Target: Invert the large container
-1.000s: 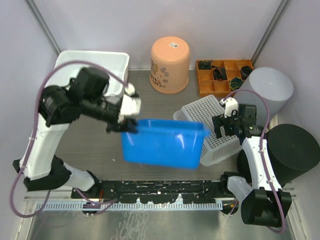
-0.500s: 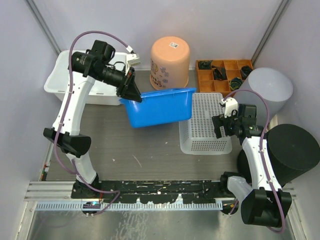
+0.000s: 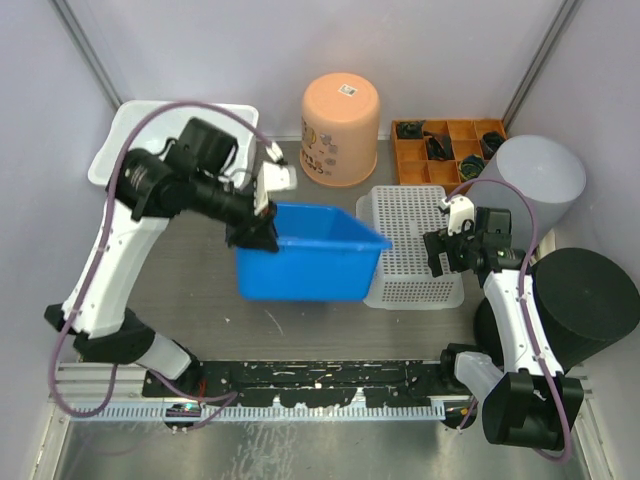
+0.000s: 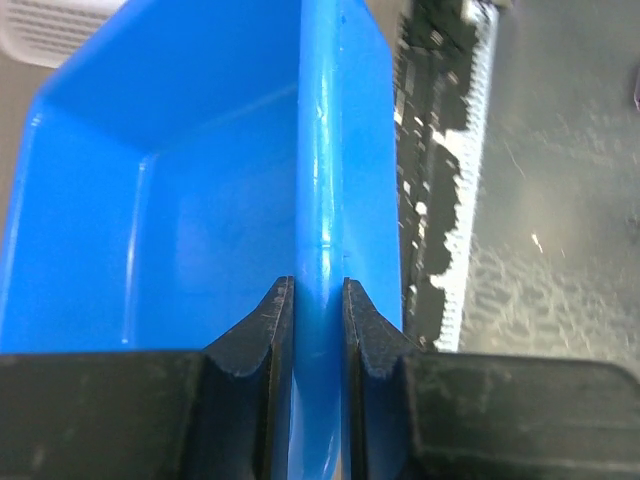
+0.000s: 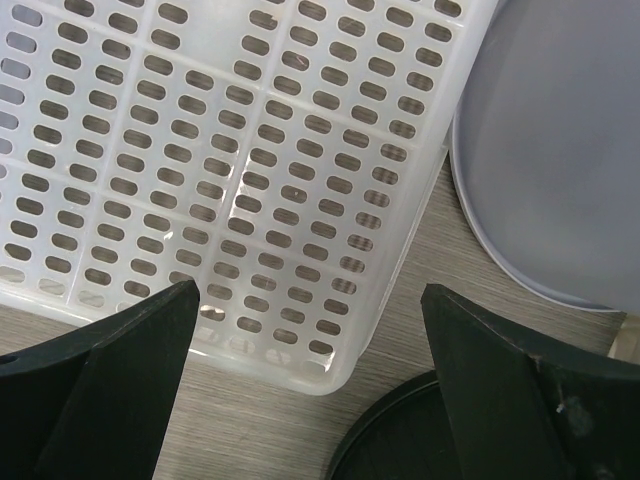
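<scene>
The bin [image 3: 310, 262] has swung forward and down, mouth up above the table [image 3: 300, 335], beside the basket [image 3: 410, 215]. The left gripper [image 4: 320, 310] pinches its rim; the right gripper [image 5: 308, 300] hangs spread over the basket.

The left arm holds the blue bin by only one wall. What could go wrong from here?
1. The left gripper pinches only a thin wall of the blue plastic bin, at one end, so the bin may slip or swing as it turns.
2. From above, the bin's far corner appears to overlap the white perforated basket. Turning the bin may knock or push that basket.
</scene>
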